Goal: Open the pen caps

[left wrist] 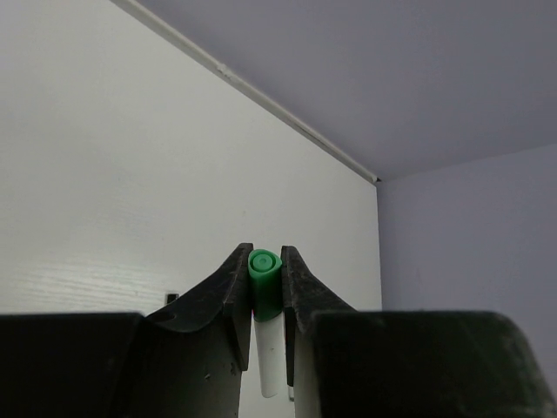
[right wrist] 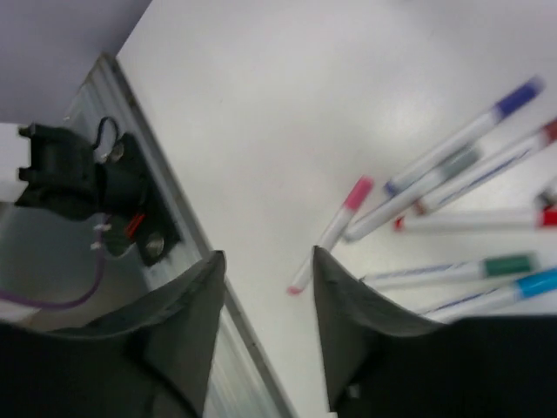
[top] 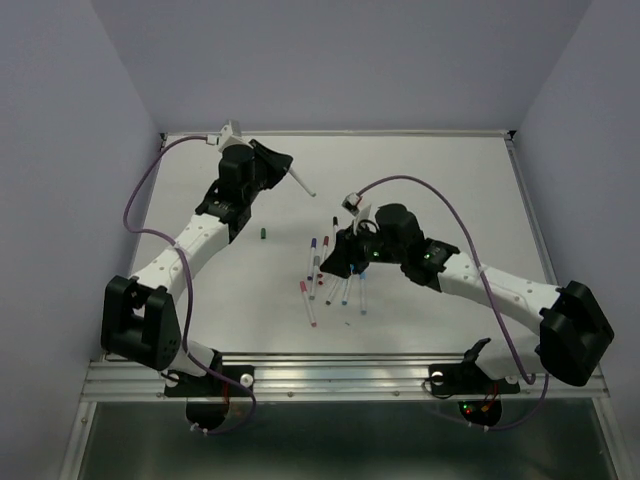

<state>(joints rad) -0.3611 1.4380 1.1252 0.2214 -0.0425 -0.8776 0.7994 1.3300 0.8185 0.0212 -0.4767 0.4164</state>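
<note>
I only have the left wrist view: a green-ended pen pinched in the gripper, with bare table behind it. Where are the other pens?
Observer: The pens lie clustered near the front middle of the table, well away from the left gripper.
Operator: Is the right gripper holding one?
Observer: No. The right gripper is open above that cluster, with a pink-capped pen lying on the table under the gap.
Operator: Any loose cap around?
Observer: A small green piece, probably a cap, lies alone on the table, left of the cluster.
</note>
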